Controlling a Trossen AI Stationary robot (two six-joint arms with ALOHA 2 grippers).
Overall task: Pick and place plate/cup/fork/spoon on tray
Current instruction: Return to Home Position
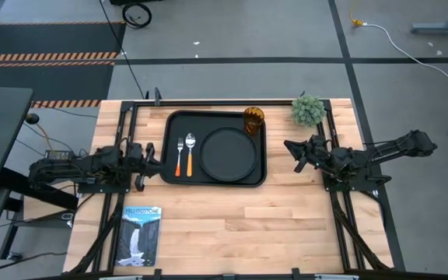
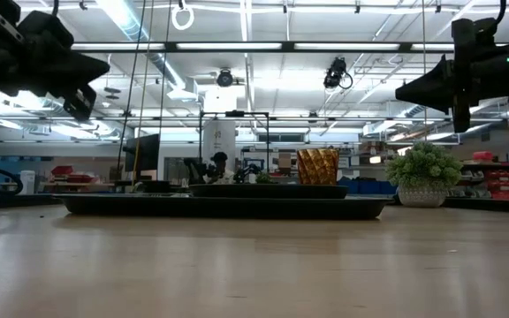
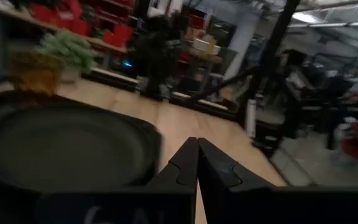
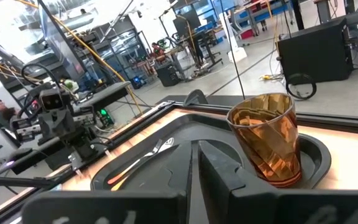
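Black tray [image 1: 215, 180] lay on the wooden bench [image 1: 232, 225] and carried the plate [image 1: 229, 152], cup [image 1: 253, 118], fork [image 1: 180, 155] and spoon [image 1: 190, 153]. Left pincer [image 1: 151, 153] and right pincer [image 1: 293, 148] hovered beside it, both pressed together, holding nothing.

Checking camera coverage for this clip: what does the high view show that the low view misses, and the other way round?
Only the high view shows the fork and spoon lying side by side on the tray, left of the plate, plus a booklet near the table's front edge. Only the low view shows the room beyond. Both show the tray, the cup standing upright in its far right corner, the plant, and both raised arms.
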